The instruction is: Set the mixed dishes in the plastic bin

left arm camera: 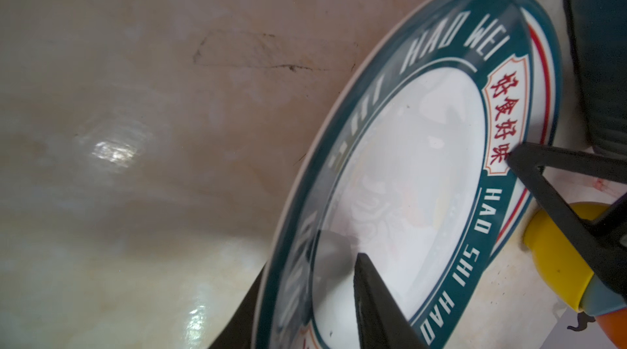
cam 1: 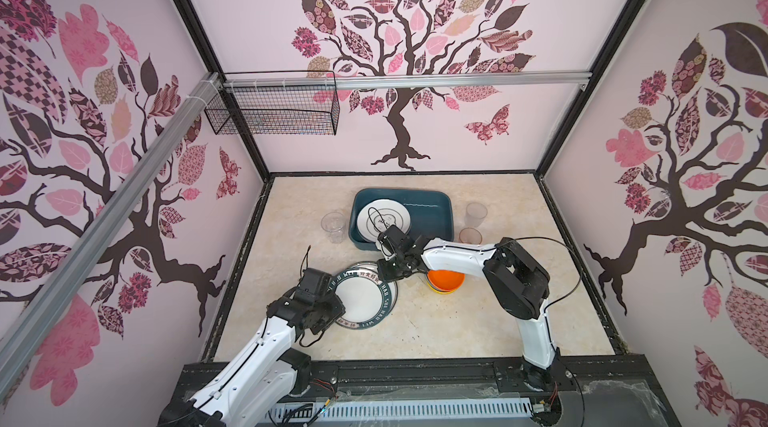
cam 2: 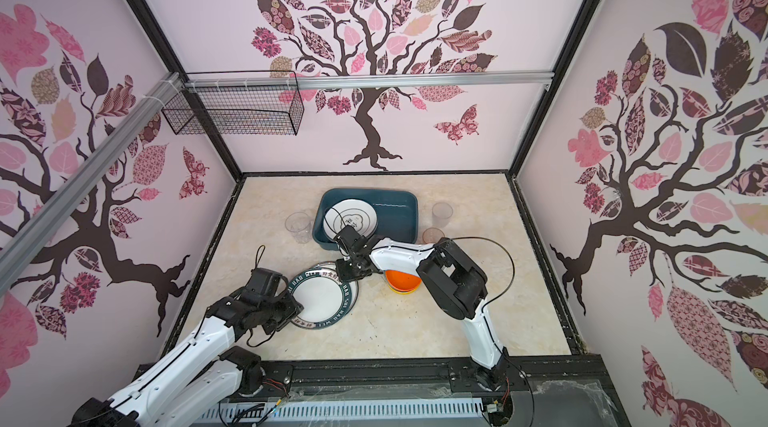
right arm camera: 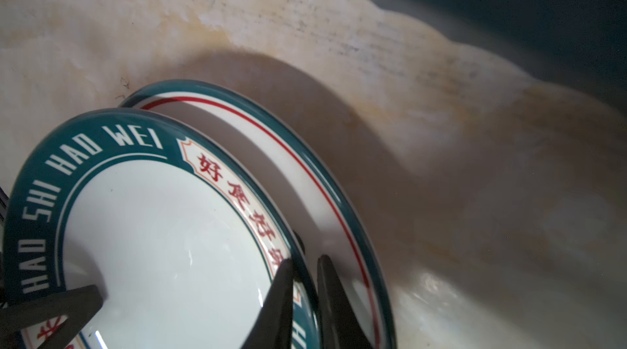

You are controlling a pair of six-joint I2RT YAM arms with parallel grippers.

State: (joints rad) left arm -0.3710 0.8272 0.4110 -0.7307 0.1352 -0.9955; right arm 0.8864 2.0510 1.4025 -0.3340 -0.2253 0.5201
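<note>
Nearest us, by the desk's (cam 1: pixel 436 329) front edge, the left end effector (cam 1: pixel 337 305) is closing on the left rim of the top plate (cam 1: pixel 363 296). The right end effector (cam 1: pixel 383 273) pinches its far rim, holding it over a second plate (right arm camera: pixel 305 160). Just right sits the bowl stack (cam 1: pixel 445 279), orange on top. Toward the back edge, the plastic bin (cam 1: pixel 432 196) holds one plate (cam 1: pixel 384 217). A clear cup (cam 1: pixel 333 226) stands left of it, with a tall cup (cam 1: pixel 476 213) and a pinkish cup (cam 1: pixel 469 236) to its right. We judge the task barely begun.

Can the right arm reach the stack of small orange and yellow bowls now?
Probably not yet: the right gripper is shut on the rim of the teal-rimmed round white plate, and its forearm hangs over the bowls.
</note>
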